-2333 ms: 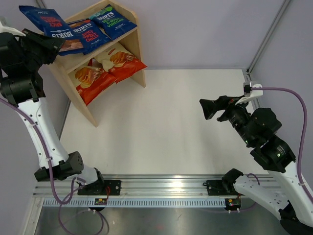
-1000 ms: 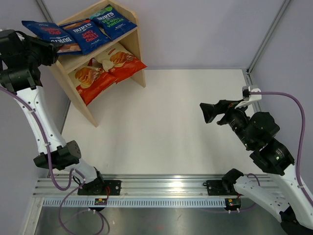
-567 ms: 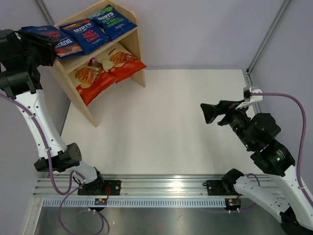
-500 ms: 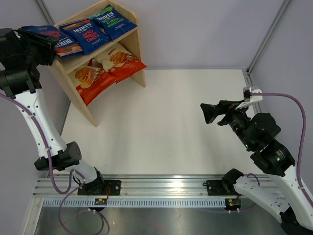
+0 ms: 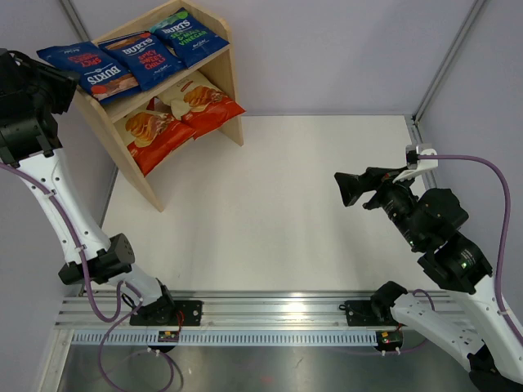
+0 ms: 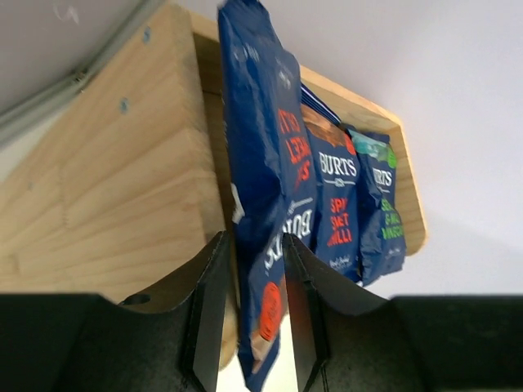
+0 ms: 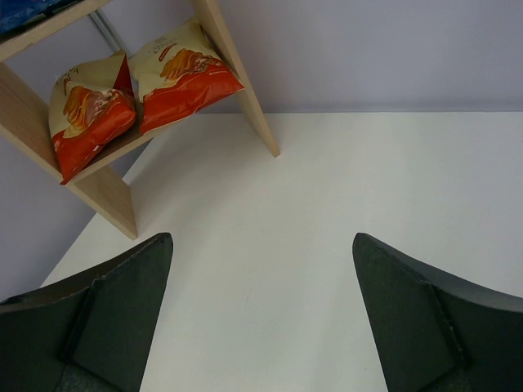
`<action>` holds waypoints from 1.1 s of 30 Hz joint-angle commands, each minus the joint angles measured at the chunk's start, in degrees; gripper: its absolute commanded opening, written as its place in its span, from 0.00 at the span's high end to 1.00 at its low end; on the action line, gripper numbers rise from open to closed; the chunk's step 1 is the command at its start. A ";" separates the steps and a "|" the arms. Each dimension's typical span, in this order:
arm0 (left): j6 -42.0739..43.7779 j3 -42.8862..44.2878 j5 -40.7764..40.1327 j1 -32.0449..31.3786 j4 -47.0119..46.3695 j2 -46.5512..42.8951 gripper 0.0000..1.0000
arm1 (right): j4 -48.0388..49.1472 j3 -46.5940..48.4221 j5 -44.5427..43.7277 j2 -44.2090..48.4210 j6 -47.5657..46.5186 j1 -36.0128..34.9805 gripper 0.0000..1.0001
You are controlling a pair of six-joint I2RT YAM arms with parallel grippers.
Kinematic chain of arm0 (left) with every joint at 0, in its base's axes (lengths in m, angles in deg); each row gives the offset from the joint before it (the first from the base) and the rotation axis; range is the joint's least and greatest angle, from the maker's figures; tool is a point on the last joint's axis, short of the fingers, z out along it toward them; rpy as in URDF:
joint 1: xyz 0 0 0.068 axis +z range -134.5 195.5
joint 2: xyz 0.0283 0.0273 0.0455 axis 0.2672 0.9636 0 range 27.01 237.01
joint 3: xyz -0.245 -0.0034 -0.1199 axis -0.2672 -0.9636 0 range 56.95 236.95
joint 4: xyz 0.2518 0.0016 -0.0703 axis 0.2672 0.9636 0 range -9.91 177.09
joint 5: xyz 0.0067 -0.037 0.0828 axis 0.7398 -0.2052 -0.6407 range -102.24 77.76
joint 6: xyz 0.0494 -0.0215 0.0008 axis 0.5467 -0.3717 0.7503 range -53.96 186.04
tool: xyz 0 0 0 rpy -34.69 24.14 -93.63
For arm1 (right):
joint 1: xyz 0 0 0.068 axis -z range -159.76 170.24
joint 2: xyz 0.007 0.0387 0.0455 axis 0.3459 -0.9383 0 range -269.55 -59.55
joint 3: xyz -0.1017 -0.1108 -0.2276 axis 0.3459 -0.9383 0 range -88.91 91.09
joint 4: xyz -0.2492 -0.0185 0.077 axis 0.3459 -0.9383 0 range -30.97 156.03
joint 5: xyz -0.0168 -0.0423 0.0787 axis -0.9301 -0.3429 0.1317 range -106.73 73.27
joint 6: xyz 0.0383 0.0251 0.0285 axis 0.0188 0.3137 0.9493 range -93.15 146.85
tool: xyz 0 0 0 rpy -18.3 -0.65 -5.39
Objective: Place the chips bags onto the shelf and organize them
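Observation:
The wooden shelf (image 5: 231, 86) stands at the table's far left. Three dark blue Burts bags lie side by side on its top tier: left (image 5: 86, 65), middle (image 5: 147, 55), green-accent right (image 5: 186, 34). Two cream-and-red Cassava bags (image 5: 155, 131) (image 5: 204, 100) lie on the lower tier. My left gripper (image 5: 67, 82) is at the left bag's outer end. In the left wrist view the gripper (image 6: 253, 238) is slightly open around that bag's (image 6: 270, 163) end, with a gap at one finger. My right gripper (image 5: 343, 186) is open and empty above the table's right side.
Grey walls close in behind and beside the shelf. The shelf's side panel (image 6: 139, 188) lies right beside my left fingers. The right wrist view shows both Cassava bags (image 7: 86, 118) (image 7: 184, 73) and a shelf leg (image 7: 245, 90), with white table below.
My left gripper brought the third Burts bag down from above the shelf onto the top tier. It has now opened a little and drawn back left. The right arm has barely moved.

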 commanded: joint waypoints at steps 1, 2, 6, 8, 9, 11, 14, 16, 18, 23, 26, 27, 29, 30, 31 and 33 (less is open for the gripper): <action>3.22 2.70 -1.19 2.05 -1.38 1.13 0.66 | 2.86 -0.27 -0.74 -0.41 -0.96 0.21 0.01; 3.31 2.70 -1.10 2.49 -1.56 1.22 0.66 | 2.86 -0.27 -0.65 -0.76 -1.05 0.21 0.00; 3.14 2.61 0.48 4.51 -2.70 2.62 0.70 | 2.86 -0.27 -0.65 -0.85 -1.05 0.12 0.01; 3.05 2.70 1.62 4.60 -3.49 3.51 0.71 | 2.86 -0.36 -0.65 -0.76 -1.14 0.13 0.01; 3.05 2.79 2.24 4.52 -3.93 3.86 0.71 | 2.95 -0.62 -0.65 -0.76 -1.05 0.12 0.01; 3.22 3.05 3.38 4.52 -4.81 4.56 0.71 | 3.21 -0.62 -0.65 -0.94 -1.05 0.12 0.01; 3.49 3.84 3.38 4.69 -5.25 5.18 0.70 | 3.30 -0.62 -0.39 -1.20 -1.14 0.12 0.01; 3.40 4.02 4.17 4.69 -5.34 5.09 0.71 | 3.56 -0.79 -0.39 -1.20 -1.14 0.13 0.01; 3.40 4.54 4.79 4.60 -5.78 3.87 0.71 | 3.56 -0.80 -0.30 -1.55 -1.13 0.13 0.00; 3.14 -0.09 2.42 5.66 -8.48 -1.93 0.73 | 3.57 -0.88 -0.04 -1.91 -1.14 0.21 0.00; 2.35 -2.13 3.73 6.19 -10.43 -3.78 0.77 | 3.65 -0.88 0.14 -1.99 -1.14 0.21 0.01; 2.00 -2.31 5.13 6.27 -11.05 -3.78 0.78 | 3.74 -0.88 0.31 -2.08 -1.22 0.13 0.01; 0.25 -2.83 6.89 6.19 -14.38 -3.70 0.79 | 3.91 -0.88 0.32 -2.43 -1.22 0.13 0.01; -0.55 -4.40 9.51 6.19 -16.65 -3.61 0.79 | 3.92 -0.88 0.40 -2.52 -1.14 0.21 0.01; -1.42 -4.50 10.23 6.19 -19.37 -3.09 0.79 | 3.83 -0.88 0.40 -2.78 -1.14 0.21 0.01; -2.84 -3.46 11.20 6.10 -20.54 -1.77 0.80 | 4.00 -0.88 0.40 -2.96 -1.14 0.21 0.01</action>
